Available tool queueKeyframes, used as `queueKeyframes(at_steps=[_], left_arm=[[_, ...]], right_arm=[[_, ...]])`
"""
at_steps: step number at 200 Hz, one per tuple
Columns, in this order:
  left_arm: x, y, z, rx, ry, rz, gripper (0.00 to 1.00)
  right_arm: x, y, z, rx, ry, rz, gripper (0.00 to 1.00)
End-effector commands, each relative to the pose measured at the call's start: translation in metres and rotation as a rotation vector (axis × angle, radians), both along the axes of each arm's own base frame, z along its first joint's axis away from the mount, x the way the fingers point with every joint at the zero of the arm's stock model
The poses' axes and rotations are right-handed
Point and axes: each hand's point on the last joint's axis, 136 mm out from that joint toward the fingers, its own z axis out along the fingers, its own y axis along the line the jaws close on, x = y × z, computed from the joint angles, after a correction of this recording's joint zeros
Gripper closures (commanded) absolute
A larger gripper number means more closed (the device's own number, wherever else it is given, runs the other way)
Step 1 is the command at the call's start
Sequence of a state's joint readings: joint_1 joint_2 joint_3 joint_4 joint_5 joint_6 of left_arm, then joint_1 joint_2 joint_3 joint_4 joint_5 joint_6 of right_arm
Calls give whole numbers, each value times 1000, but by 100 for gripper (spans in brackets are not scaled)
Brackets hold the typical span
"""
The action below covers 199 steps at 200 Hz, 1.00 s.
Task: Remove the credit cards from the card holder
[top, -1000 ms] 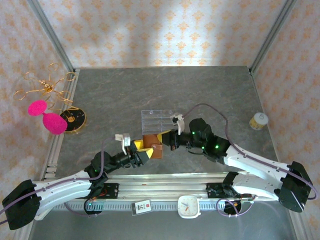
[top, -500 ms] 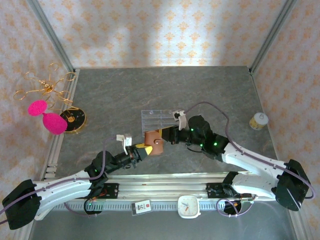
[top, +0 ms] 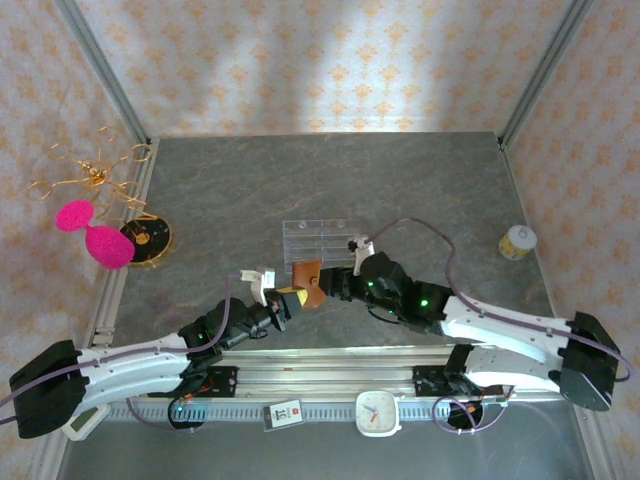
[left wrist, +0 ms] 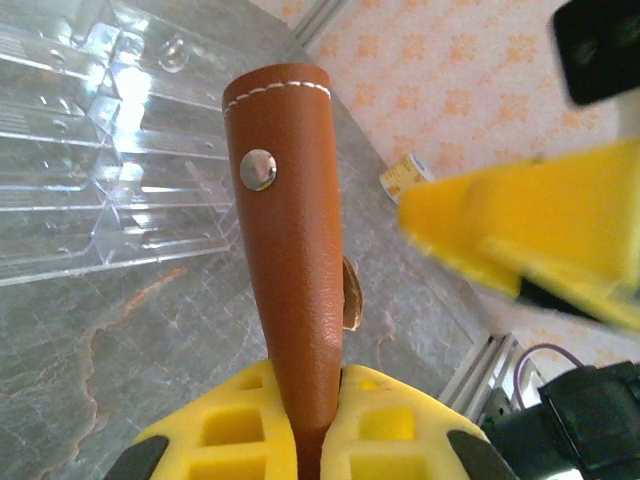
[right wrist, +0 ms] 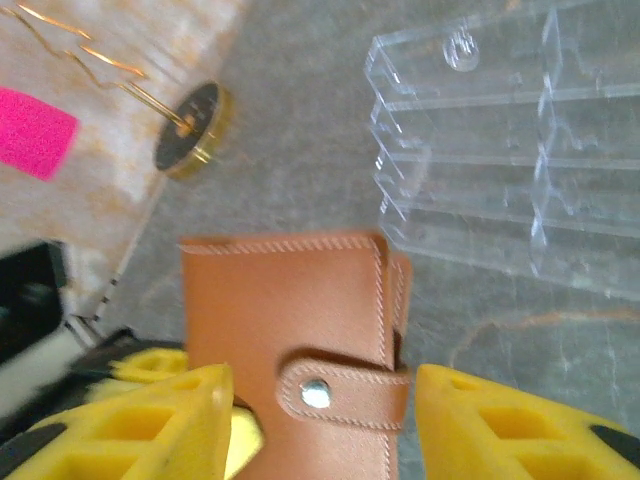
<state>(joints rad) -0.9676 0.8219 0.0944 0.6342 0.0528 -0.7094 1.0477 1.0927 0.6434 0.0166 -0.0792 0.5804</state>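
— Wallet point(top: 306, 281) first. Where was it seen?
— It was held up in the air just in front of the clear tray point(top: 315, 240). Its bottom edge was pinched by the left gripper point(left wrist: 310, 410), and those fingers were closed tight on it.
— And the right gripper point(right wrist: 320, 410)?
— Its fingers were found about half open, both in front of the wallet's tab side. Nothing was held by them, and no touch could be made out.
— Were the cards seen?
— No. The wallet was shut, with the tab point(right wrist: 345, 388) snapped down.
— So how could the step be done well?
— The tab was judged to be the first job. Its loose end should be caught by the right fingers and pulled slowly off the snap point(left wrist: 258, 168). The left grip should be kept tight, so that the wallet is not dragged out. The pull should be aimed away from the tray, so that it is not knocked.
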Motion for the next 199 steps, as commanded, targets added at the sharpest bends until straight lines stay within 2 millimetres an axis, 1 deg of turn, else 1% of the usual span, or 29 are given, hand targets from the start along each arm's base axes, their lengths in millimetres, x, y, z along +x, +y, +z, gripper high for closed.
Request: queueKeyframes(at_steps=[1, 15, 25, 28, 44, 66, 96, 114, 132, 146, 185, 199], left_arm=[[7, -2, 26, -51, -41, 38, 100], [6, -4, 28, -45, -48, 30, 100], [7, -6, 27, -31, -46, 27, 100], [7, -6, 27, -28, -47, 27, 100], [6, -6, 26, -26, -49, 22, 100], [4, -8, 27, -33, -50, 13, 100], [2, -10, 31, -40, -57, 0, 100], [2, -10, 31, -32, -54, 1, 100], [1, -11, 30, -29, -50, -1, 100], [2, -10, 28, -25, -45, 3, 100], [1, -11, 29, -34, -45, -2, 100], [1, -11, 28, -33, -41, -4, 100]], right_arm=[[3, 8, 0, -17, -7, -36, 46], [1, 15, -4, -28, -7, -23, 44], [0, 19, 0, -18, -16, -11, 41], [1, 21, -6, -35, -9, -9, 41], [1, 25, -6, -37, -12, -6, 39], [6, 24, -9, -58, -17, -32, 38], [20, 10, -24, -180, -32, -120, 41], [27, 0, -28, -238, -53, -172, 47], [31, -6, -25, -258, -73, -203, 55], [32, -7, -25, -272, -81, -199, 64], [30, -1, -30, -274, -75, -168, 81], [29, -1, -34, -279, -73, -169, 90]])
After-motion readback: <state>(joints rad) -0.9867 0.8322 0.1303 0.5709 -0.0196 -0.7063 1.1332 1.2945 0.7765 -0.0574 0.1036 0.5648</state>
